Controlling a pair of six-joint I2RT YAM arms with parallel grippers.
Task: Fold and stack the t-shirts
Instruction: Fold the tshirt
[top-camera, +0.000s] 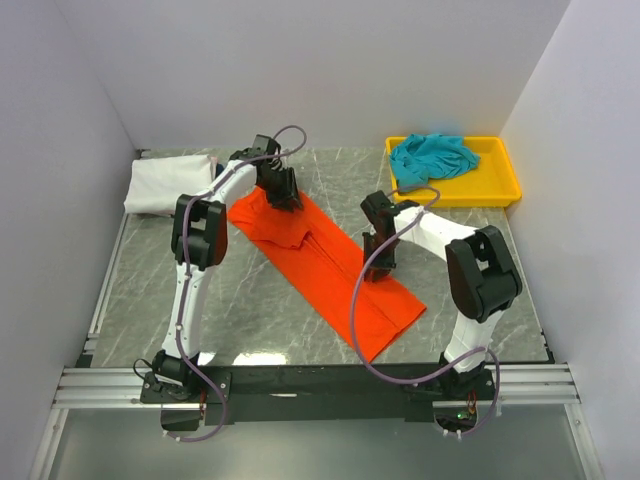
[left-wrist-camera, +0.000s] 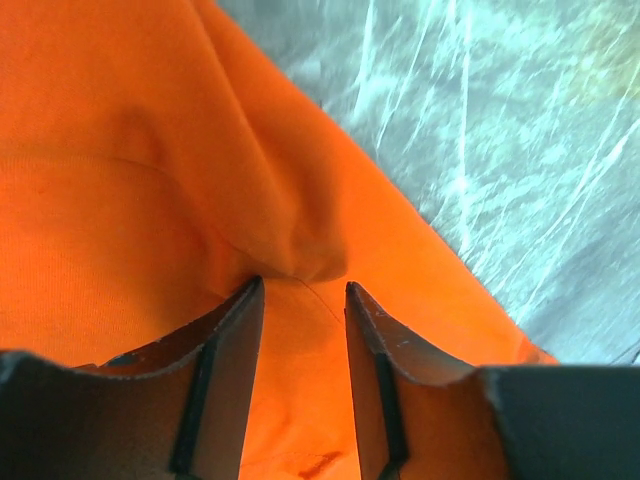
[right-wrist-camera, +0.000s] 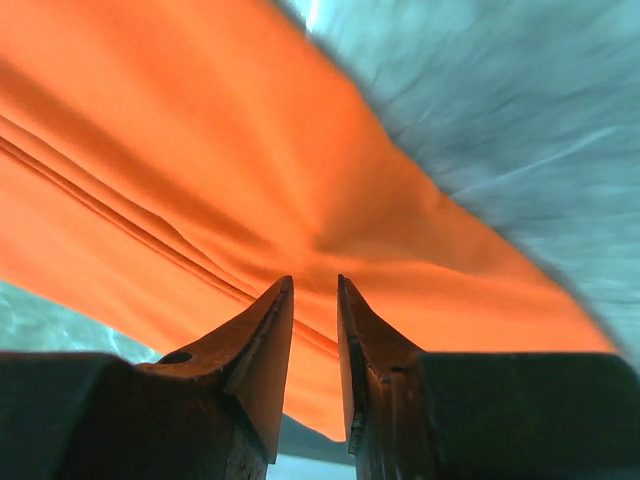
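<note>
Orange-red t-shirt (top-camera: 335, 275) lies diag. on table (top-camera: 260, 315), a long strip. L gripper (top-camera: 283, 196) is open at its far end; R gripper (top-camera: 378, 268) is part open over its right part. Teal t-shirt (top-camera: 432, 156) in yellow tray (top-camera: 506, 190); white t-shirt (top-camera: 165, 184) far left.

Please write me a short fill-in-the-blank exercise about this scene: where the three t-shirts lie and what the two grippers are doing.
1. The teal t-shirt lies crumpled in the yellow ____.
2. The folded t-shirt in the far left corner of the table is ____ in colour.
3. The left gripper and the right gripper are both open over the long t-shirt, whose colour is ____.
Missing words: tray; white; orange.
</note>
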